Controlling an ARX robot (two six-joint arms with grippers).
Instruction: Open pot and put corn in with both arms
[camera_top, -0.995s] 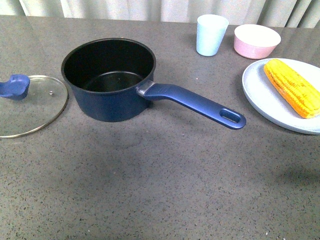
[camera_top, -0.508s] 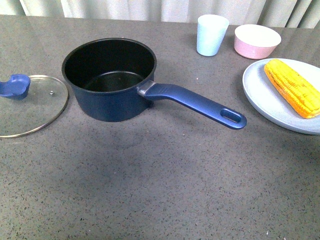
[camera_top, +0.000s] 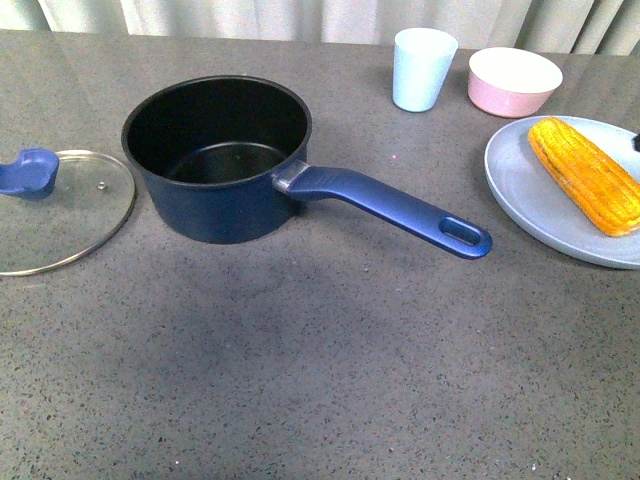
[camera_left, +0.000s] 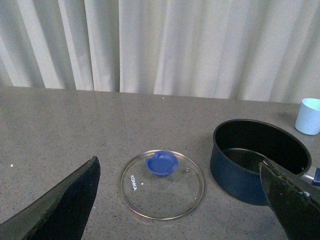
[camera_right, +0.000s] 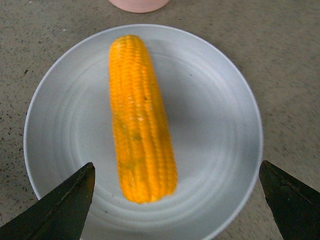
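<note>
The dark blue pot (camera_top: 215, 150) stands open on the table, its long handle (camera_top: 400, 205) pointing right. Its glass lid (camera_top: 55, 210) with the blue knob (camera_top: 30, 170) lies flat to the pot's left. The corn (camera_top: 585, 175) lies on a pale plate (camera_top: 530, 200) at the right. My left gripper (camera_left: 178, 167) is open and empty, above and in front of the lid (camera_left: 161, 185), with the pot (camera_left: 260, 160) beside it. My right gripper (camera_right: 176, 165) is open and empty above the corn (camera_right: 140, 115), one jaw on each side of the near end of the cob.
A pale blue cup (camera_top: 423, 68) and a small pink bowl (camera_top: 513, 82) stand at the back, behind the plate (camera_right: 215, 125). A curtain hangs behind the table. A dark sliver of the right arm (camera_top: 636, 142) shows at the front view's right edge.
A dark sliver of the right arm has come into the front view's right edge above the plate. The pot, lid and corn have not moved.
</note>
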